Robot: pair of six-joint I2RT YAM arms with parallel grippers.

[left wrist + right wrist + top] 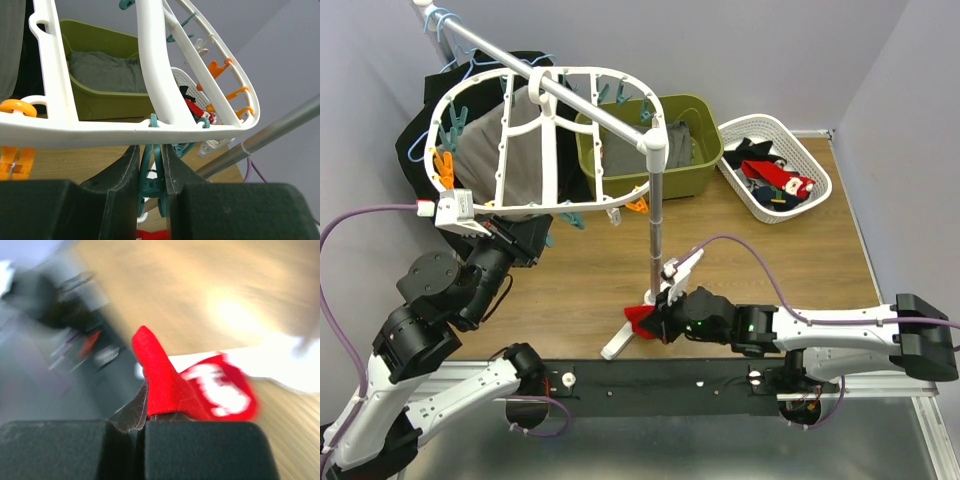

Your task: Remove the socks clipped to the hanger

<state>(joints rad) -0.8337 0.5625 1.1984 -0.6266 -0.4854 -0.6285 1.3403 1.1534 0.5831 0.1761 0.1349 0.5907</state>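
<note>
The white oval lattice hanger (557,150) hangs from the rack's rail, ringed with orange and teal pegs. My left gripper (540,234) is under its near rim (100,132). In the left wrist view my left gripper (151,156) is shut on a teal peg (150,175) and squeezes it. My right gripper (658,318) sits low by the rack's foot, shut on a red sock with white pattern (640,318). The right wrist view is blurred and shows the sock (170,385) standing up out of my closed right gripper (145,416).
A white basket (753,127) at the back right holds several dark and red socks (775,180). An olive-green bin (685,182) with grey cloth stands behind the rack pole (655,230). A black garment and a big grey cloth (480,140) hang behind the hanger.
</note>
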